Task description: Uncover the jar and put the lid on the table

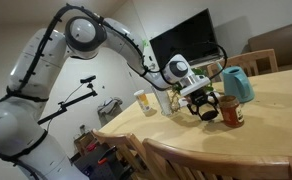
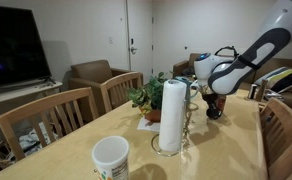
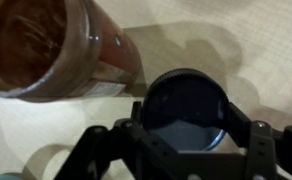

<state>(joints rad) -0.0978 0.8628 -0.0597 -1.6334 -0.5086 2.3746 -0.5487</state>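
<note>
The jar (image 3: 46,50) stands open at the upper left of the wrist view, its mouth uncovered and reddish-orange contents showing. In an exterior view the jar (image 1: 232,112) stands on the table (image 1: 271,130) just beside my gripper (image 1: 202,103). My gripper (image 3: 194,128) is shut on the dark round lid (image 3: 186,105), holding it by its edges low over the tan table (image 3: 261,50), next to the jar. I cannot tell whether the lid touches the table. The gripper also shows in an exterior view (image 2: 214,104).
A teal pitcher (image 1: 238,84) stands behind the jar. A yellowish cup (image 1: 146,102) and a paper towel roll (image 1: 164,100) stand to the gripper's other side. A potted plant (image 2: 149,98) and a white cup (image 2: 111,158) sit on the table. Chairs line its edges.
</note>
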